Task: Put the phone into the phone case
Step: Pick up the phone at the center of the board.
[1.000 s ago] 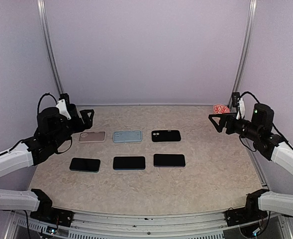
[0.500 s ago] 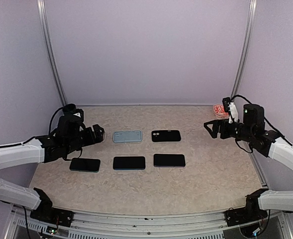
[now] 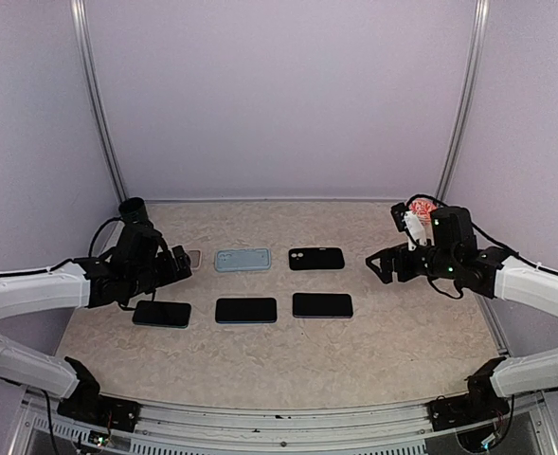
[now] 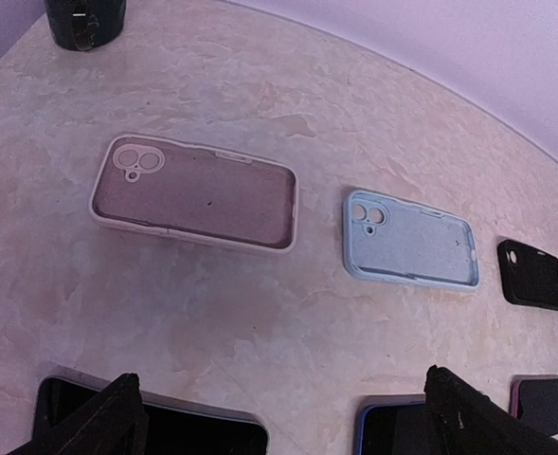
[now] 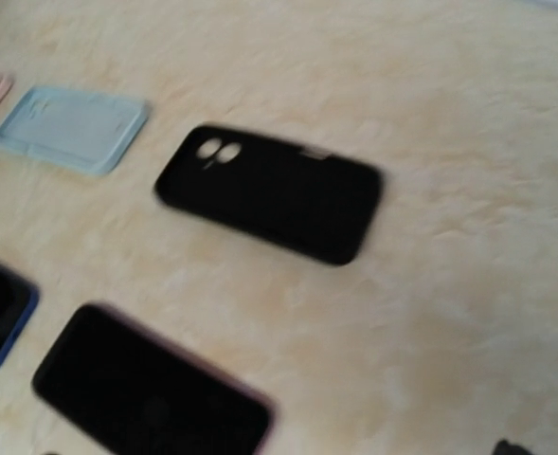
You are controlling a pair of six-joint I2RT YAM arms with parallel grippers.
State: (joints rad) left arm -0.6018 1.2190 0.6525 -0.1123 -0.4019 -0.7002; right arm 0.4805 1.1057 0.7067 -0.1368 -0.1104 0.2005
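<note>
Three flat rectangular phones with glossy black screens lie in the near row of the table: the left phone (image 3: 162, 314), the blue-edged middle phone (image 3: 245, 310) and the pink-edged right phone (image 3: 322, 304). The left wrist view cuts the left and middle ones off at its lower border. The blurred right wrist view shows only two, the blue-edged one partly. Behind them, apart from one another, lie three matte cases with rounded corners and camera cut-outs. The pink-beige case (image 4: 195, 196) and the light blue case (image 3: 243, 259) show raised rims, open side up. The black case (image 3: 316, 258) is too blurred to tell its facing. From above, the pink-beige case is almost wholly hidden under the left gripper (image 4: 280, 379), whose jaws stand wide apart with nothing between them. The right gripper (image 3: 378, 266), jaws likewise spread and empty, hangs near the black case and right phone; its own view shows only a fingertip. The beige marbled tabletop (image 3: 392, 351) looks smooth. A small red-and-white bowl (image 3: 421, 206), partly hidden, and a dark round cup (image 4: 84, 19), cut off, stand at the back.
</note>
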